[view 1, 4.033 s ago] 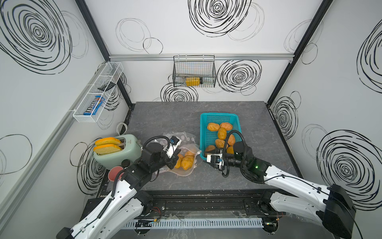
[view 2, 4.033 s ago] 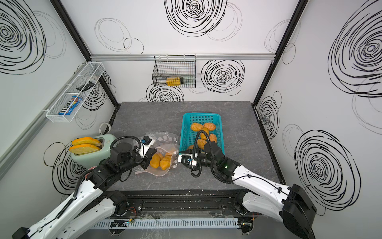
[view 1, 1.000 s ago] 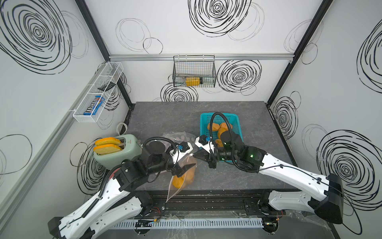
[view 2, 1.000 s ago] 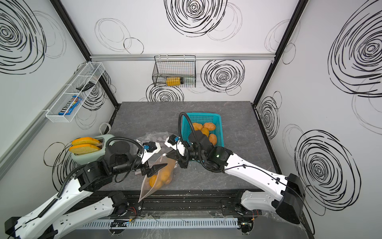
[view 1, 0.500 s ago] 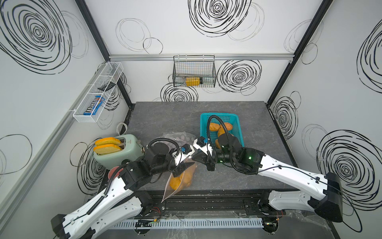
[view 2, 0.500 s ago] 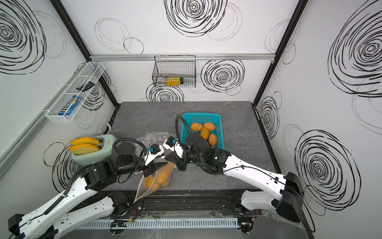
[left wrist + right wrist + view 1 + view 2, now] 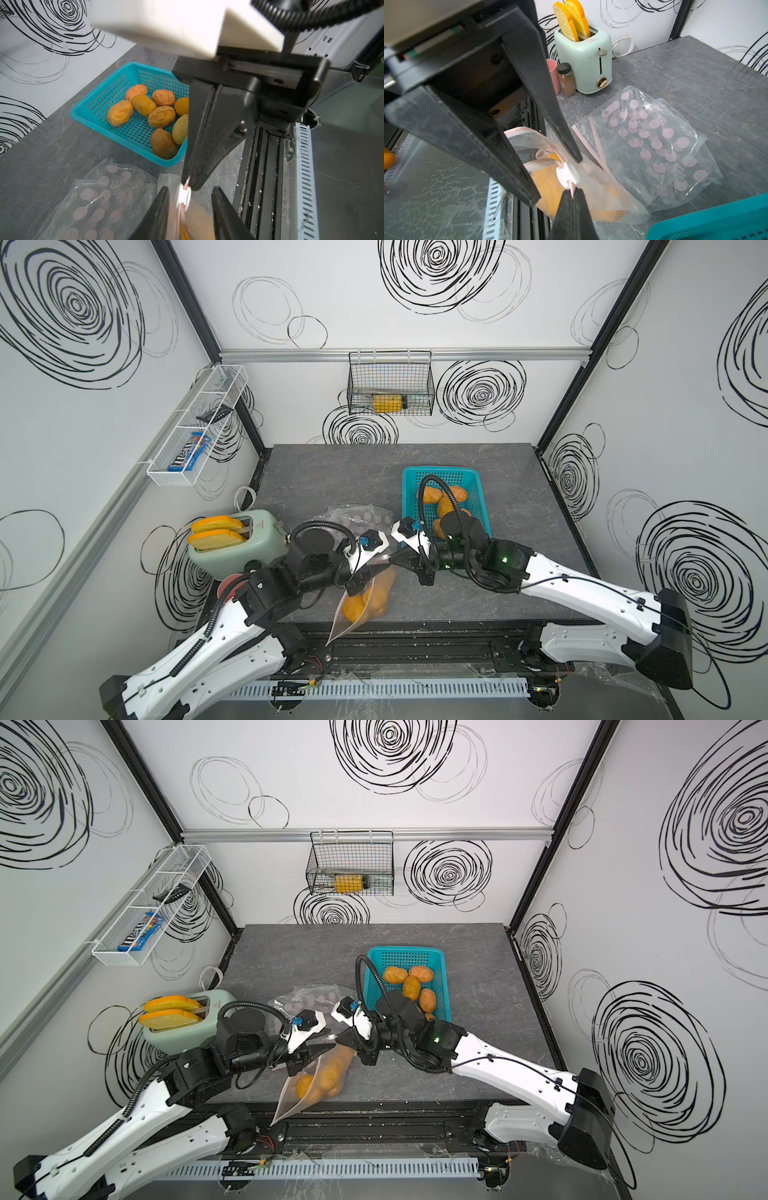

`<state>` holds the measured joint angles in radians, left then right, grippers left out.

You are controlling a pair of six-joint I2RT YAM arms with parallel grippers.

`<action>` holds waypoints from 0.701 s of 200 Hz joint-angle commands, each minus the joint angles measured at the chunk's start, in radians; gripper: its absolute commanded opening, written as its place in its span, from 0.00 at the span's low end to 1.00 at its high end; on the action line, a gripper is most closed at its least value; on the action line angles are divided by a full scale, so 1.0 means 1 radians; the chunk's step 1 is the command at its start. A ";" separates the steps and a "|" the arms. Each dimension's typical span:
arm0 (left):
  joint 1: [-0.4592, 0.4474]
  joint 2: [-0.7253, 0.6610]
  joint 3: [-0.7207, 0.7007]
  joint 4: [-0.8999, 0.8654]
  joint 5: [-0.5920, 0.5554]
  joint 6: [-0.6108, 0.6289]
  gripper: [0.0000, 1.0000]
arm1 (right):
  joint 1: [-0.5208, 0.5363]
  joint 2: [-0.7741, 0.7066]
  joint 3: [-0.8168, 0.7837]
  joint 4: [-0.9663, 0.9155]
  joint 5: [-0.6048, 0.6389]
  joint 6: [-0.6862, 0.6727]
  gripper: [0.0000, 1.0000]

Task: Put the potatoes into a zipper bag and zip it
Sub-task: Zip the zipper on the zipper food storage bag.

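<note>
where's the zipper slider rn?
Wrist views: white zipper slider sits on the zipper bag's edge between the left gripper's open fingers, beside the shut right gripper's tips, near the table's front.

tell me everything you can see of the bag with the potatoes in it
Clear plastic zipper bag with a pink zip track and white slider, mouth gaping unzipped. Several orange potatoes sit inside. It hangs tilted over the table's front edge. The right end effector pinches the track beside the slider; the left end effector straddles the slider, jaws apart.

Grey table [image 7: 332,472] carries teal basket [image 7: 441,470], mint toaster [image 7: 245,547], spare zipper bags [image 7: 357,514].
</note>
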<state>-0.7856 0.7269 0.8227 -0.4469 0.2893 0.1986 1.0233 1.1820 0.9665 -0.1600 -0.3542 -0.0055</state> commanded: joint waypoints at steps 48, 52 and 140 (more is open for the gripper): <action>-0.006 0.010 -0.022 0.060 0.026 0.012 0.38 | -0.001 -0.030 -0.015 0.010 0.003 -0.031 0.00; -0.005 0.010 -0.022 0.060 0.027 0.011 0.37 | -0.001 -0.030 -0.018 0.010 0.004 -0.033 0.00; -0.006 0.026 -0.014 0.055 0.055 0.023 0.18 | -0.001 -0.036 -0.018 0.001 0.011 -0.045 0.00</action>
<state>-0.7853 0.7460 0.8078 -0.4366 0.3145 0.2054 1.0229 1.1717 0.9504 -0.1673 -0.3531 -0.0360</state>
